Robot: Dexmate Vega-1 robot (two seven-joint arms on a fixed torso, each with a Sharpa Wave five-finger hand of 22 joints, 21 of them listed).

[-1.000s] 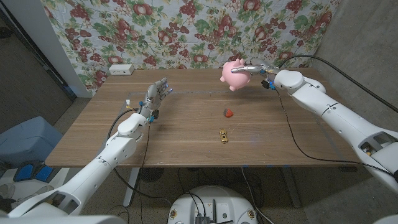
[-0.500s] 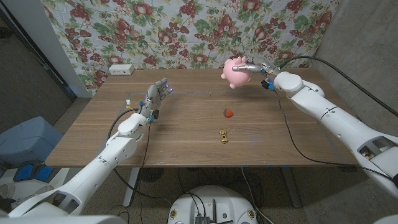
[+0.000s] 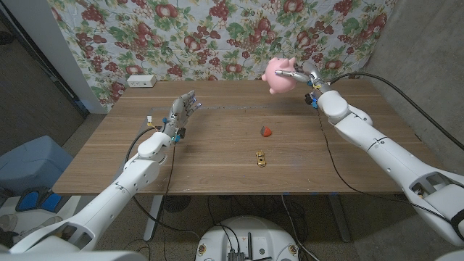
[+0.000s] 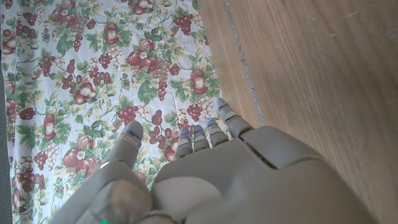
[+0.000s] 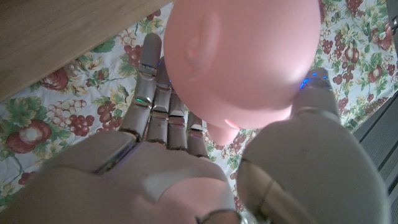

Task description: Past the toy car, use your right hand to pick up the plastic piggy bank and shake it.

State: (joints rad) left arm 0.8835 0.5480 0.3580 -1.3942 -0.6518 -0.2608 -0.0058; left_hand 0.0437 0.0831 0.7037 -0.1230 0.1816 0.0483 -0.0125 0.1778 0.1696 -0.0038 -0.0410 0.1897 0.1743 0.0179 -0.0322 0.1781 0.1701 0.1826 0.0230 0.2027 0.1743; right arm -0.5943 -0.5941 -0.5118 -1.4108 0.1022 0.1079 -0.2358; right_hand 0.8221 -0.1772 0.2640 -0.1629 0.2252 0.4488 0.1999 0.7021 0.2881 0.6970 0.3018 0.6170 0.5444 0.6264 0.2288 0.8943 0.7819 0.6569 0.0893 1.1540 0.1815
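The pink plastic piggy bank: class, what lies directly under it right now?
The pink plastic piggy bank, held in the right hand, hangs in the air over the wooden table's far edge. The table beneath looks bare; contents inside are hidden.

No text, label, brand, number or sign can be read in any view.
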